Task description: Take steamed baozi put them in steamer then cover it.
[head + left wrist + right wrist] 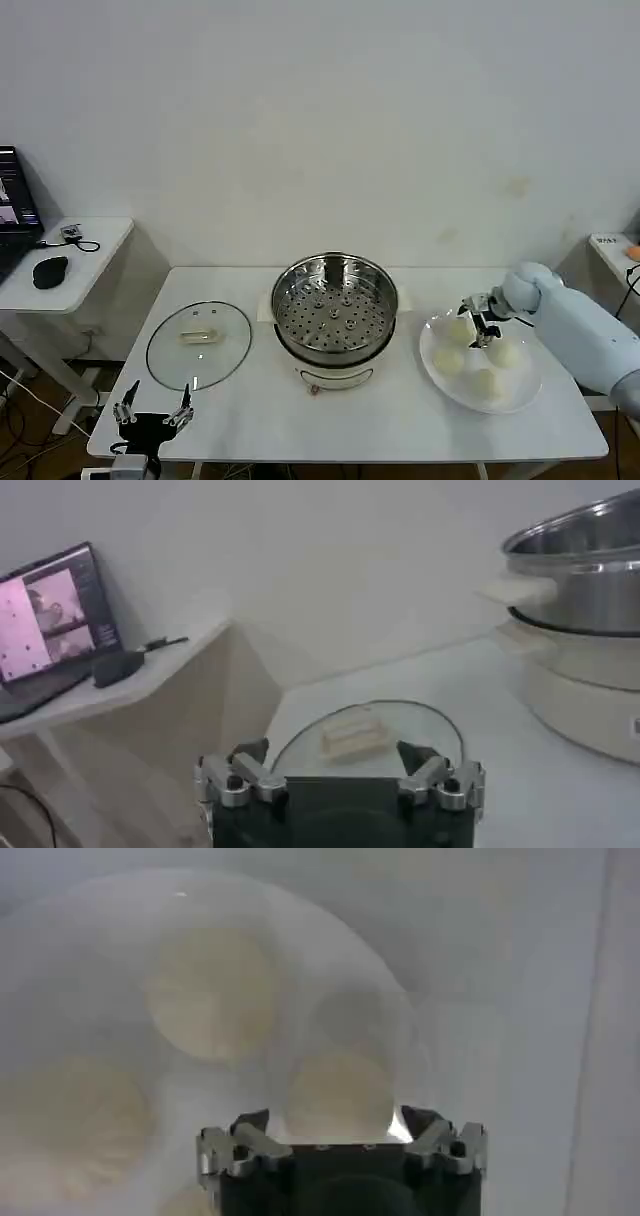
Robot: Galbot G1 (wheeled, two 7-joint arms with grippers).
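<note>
One baozi [340, 1093] lies between the right gripper's [478, 322] spread fingers [237, 1143], unclamped, on the plate [520, 395]; the left gripper [152, 409] idles open.

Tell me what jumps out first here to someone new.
The open steamer at table centre, tray bare. To its right, the right gripper is open over the baozi on the white plate. The glass lid lies flat to its left, the left gripper open near it.
</note>
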